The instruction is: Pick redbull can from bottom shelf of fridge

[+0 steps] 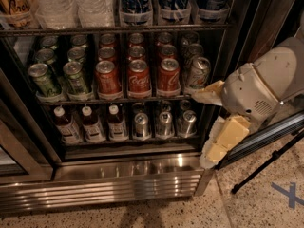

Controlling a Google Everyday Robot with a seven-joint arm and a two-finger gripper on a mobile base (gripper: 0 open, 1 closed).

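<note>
Your gripper hangs just outside the fridge, at about 3 o'clock from the bottom shelf. Its two yellowish fingers are spread wide with nothing between them. The redbull can stands upright on that bottom shelf, the rightmost of three slim silver cans in the front row. It is near the gripper but not touching it. The shelf is dim, so its label is probably redbull, though I can't read it. At 9 o'clock from the silver cans stand three brown bottles with white caps. At 12 o'clock, one shelf up, are the red cola cans.
</note>
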